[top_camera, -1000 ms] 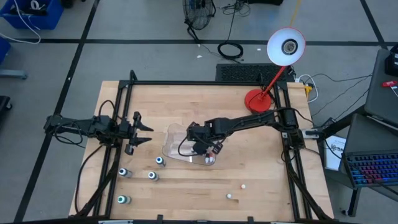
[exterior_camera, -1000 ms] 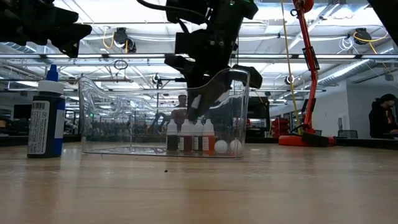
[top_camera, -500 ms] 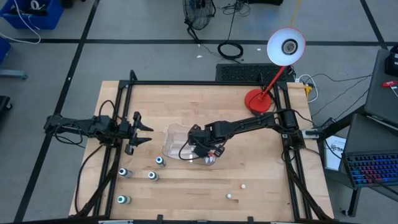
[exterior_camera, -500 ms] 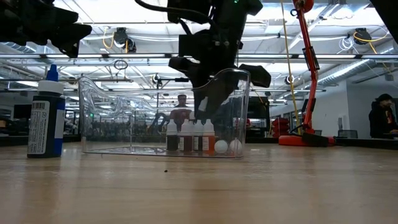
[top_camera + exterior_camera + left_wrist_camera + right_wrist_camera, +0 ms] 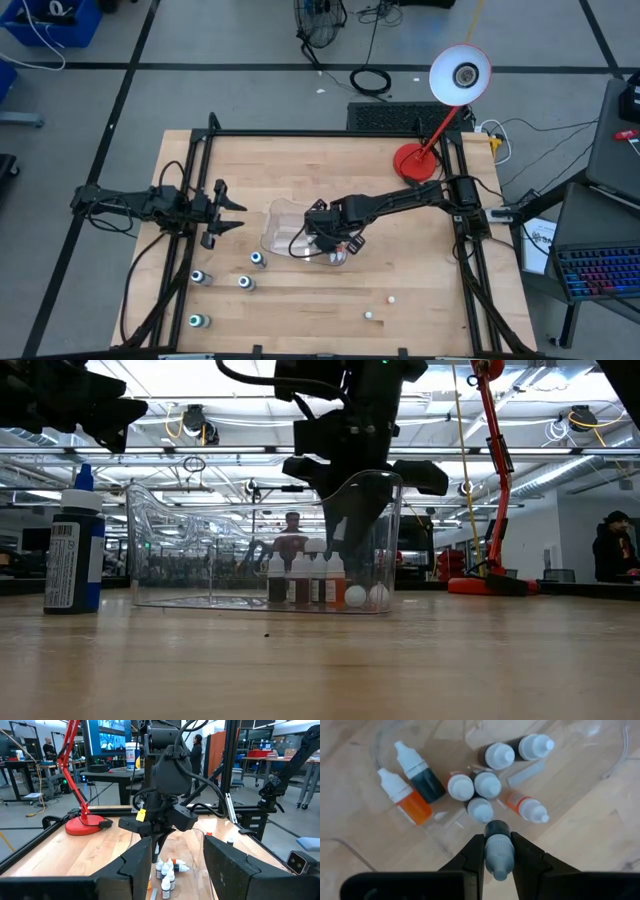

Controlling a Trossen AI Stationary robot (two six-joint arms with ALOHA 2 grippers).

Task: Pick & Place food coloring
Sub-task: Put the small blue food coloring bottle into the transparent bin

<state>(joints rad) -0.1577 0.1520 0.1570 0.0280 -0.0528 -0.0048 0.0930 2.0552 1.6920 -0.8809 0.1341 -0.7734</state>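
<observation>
The food coloring bottles are in two groups. Several stand or lie inside the clear tray (image 5: 290,228), seen from above as white-capped bottles (image 5: 480,790) and from the side as a row (image 5: 306,580). Others stand on the bare table: one (image 5: 258,259), a second (image 5: 245,283) and a third (image 5: 198,277). My right gripper (image 5: 498,851) hangs over the tray's right part (image 5: 336,243), shut on a dark bottle with a grey cap (image 5: 498,855). My left gripper (image 5: 177,865) waits open by the table's left edge (image 5: 226,210). My right gripper pinches the dark bottle between its two fingers (image 5: 474,856), one on each side of its grey capped end (image 5: 498,862). The fingers come from above, pointing down into the tray. The bottle is lifted clear, just above the capped bottles standing on the tray's floor.
A fourth bottle (image 5: 198,321) stands near the table's near-left corner. A large blue-topped bottle (image 5: 73,540) shows at the left of the low view. Two small white caps (image 5: 391,297) lie near the front right. A red desk lamp (image 5: 414,160) stands at the far right.
My right gripper, still shut on the bottle, has shifted a little toward the table's right above the tray. The left arm has kept still.
</observation>
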